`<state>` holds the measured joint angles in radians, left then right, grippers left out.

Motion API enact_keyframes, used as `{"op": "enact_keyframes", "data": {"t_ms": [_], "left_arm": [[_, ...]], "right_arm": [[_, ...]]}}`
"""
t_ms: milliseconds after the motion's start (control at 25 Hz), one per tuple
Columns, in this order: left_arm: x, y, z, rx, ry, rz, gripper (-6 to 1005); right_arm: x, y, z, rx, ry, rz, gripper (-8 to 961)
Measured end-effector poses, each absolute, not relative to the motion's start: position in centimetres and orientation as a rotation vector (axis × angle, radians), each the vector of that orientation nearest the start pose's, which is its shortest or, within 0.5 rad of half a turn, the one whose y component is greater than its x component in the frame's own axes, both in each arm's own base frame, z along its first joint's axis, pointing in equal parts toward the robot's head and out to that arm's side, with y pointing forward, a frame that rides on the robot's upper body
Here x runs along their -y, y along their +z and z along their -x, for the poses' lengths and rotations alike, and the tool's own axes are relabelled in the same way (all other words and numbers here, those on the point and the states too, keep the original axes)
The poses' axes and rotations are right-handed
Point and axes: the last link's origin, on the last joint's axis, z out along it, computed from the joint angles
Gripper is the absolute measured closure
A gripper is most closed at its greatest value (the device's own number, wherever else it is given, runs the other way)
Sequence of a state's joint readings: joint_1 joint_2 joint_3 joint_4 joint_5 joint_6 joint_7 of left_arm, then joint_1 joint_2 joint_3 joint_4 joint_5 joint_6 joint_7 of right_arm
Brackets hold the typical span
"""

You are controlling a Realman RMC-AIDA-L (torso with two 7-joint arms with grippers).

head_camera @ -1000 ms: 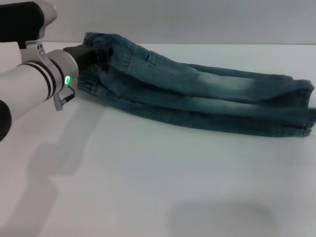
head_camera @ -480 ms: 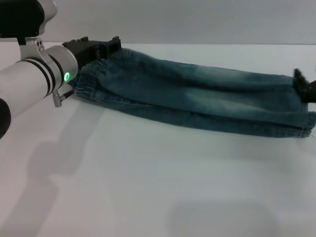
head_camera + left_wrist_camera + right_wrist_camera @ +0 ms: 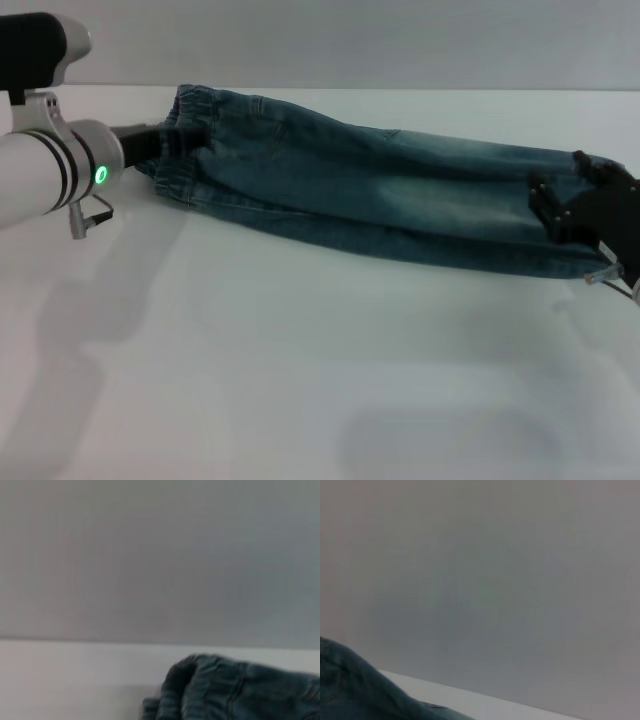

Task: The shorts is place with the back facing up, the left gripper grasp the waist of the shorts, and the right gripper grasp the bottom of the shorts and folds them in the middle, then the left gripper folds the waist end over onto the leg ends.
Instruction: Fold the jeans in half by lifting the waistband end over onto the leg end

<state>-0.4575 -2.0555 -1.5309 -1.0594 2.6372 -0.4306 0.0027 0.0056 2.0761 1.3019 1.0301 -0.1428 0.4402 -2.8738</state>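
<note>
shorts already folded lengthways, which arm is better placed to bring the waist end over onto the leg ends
Left. The left gripper is right at the waist of the shorts, while the right gripper sits at the far leg ends.

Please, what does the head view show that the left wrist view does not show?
Only the head view shows the full shorts lying lengthwise on the table, the left pincer at the waist, and the right pincer over the leg ends. The left wrist view shows mostly grey wall. Both show the gathered waist and white table.
</note>
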Motion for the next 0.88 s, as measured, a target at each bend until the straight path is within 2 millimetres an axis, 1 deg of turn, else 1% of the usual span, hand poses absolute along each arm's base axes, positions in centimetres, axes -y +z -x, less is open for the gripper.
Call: {"op": "enact_keyframes", "data": {"t_ms": [120,480,880], "left_arm": [[-41.7,-1.5,24.4,1.157,-0.243,1.857,150],[-41.7,-2.0,25.4,1.197,-0.192,1.853,149],[-41.8,-1.9,26.2,1.188,-0.177,1.838,146]], "right_arm": [[-30.9,-2.9,-28.2,-0.539,0.492,1.875,452],[-30.4,-3.7,-27.5,-0.524,0.504,1.91,453],[-29.9,-3.6,-27.0,-0.519,0.519,1.909,454]]}}
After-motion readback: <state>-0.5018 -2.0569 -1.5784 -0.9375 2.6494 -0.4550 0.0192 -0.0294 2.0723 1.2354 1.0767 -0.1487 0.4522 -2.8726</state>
